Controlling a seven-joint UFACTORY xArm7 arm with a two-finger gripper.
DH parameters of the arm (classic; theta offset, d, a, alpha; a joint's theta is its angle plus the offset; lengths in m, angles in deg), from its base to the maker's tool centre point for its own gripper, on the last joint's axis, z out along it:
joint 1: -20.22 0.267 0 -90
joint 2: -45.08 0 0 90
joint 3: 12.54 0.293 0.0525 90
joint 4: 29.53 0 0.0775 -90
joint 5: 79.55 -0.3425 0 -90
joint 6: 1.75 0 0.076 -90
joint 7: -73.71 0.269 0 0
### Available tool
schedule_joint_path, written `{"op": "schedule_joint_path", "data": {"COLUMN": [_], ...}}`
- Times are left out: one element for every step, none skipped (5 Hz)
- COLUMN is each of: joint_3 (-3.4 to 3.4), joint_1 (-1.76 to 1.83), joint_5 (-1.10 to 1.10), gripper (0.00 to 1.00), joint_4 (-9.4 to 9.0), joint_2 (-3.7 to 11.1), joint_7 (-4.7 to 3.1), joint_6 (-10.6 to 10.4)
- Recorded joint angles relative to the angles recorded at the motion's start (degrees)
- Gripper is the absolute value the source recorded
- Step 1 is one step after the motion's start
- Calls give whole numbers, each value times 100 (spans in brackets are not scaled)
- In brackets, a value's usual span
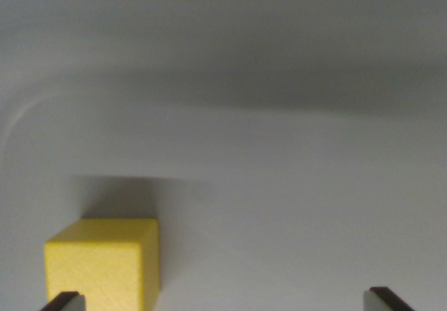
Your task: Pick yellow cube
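A yellow cube [105,263] rests on a pale grey surface at the lower left of the wrist view. Only the dark tips of my gripper [227,300] show at the bottom edge, spread wide apart, so it stands open. The left fingertip [64,301] overlaps the cube's lower left corner; I cannot tell whether it touches. The right fingertip [386,300] is far off toward the wrist view's right. The cube sits just inside the left finger, well off the middle of the gap. Nothing is held.
The pale grey surface [293,206] fills the view, with a broad dark shadow band [293,80] across the upper part. No other objects show.
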Motion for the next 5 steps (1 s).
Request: {"op": "schedule_joint_path", "data": {"joint_3": [0,49,49,94,94], "joint_1": [0,67,67,130,130], "joint_5": [0,12,12,22,22], "gripper": [0,0,0,0,0], "joint_4": [0,-69,-69,-133,-133], "joint_2": [0,161,161,312,312], "joint_7": [0,87,87,167,167], "joint_6": [0,-236,-236,-456,-456]}}
